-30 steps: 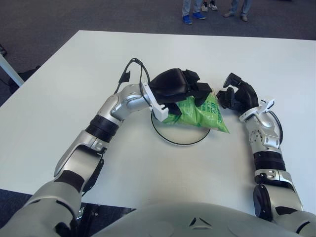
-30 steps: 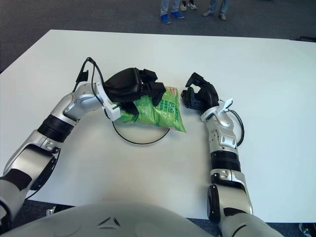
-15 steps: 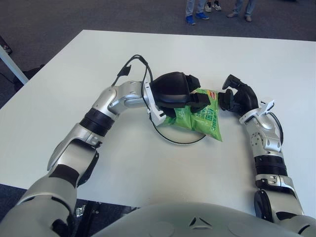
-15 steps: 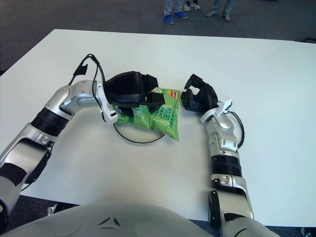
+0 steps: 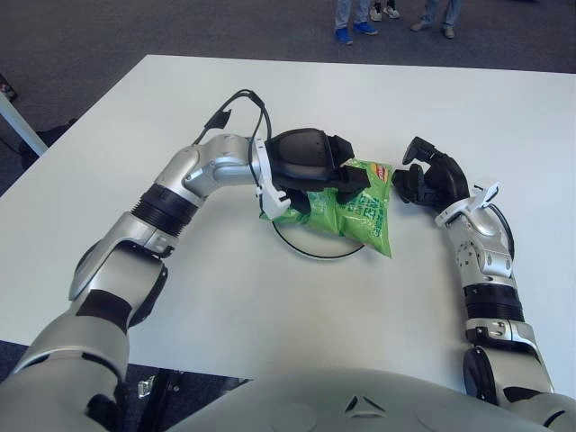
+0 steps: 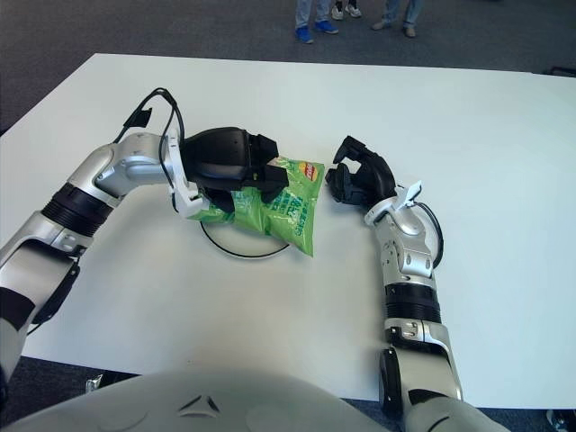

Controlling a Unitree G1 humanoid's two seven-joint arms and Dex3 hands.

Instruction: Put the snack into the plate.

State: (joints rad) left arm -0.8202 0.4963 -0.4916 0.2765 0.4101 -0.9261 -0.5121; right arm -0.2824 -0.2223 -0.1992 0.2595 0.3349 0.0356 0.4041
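Our left hand (image 5: 310,171) grips the bag (image 5: 360,209) on the plate (image 5: 317,245); it looks light, crinkly, crushable, best held near its top edge. Right hand (image 5: 430,178) curls empty beside it.

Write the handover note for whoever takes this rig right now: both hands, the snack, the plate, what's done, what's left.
Left hand: shut on the green snack bag, holding it on the plate.
Right hand: to the right of the bag, fingers curled, holding nothing.
Plate: white, dark-rimmed, on the white table, mostly hidden under the bag.
Done: bag grasped and brought onto the plate.
Left: release it, withdraw the left hand.
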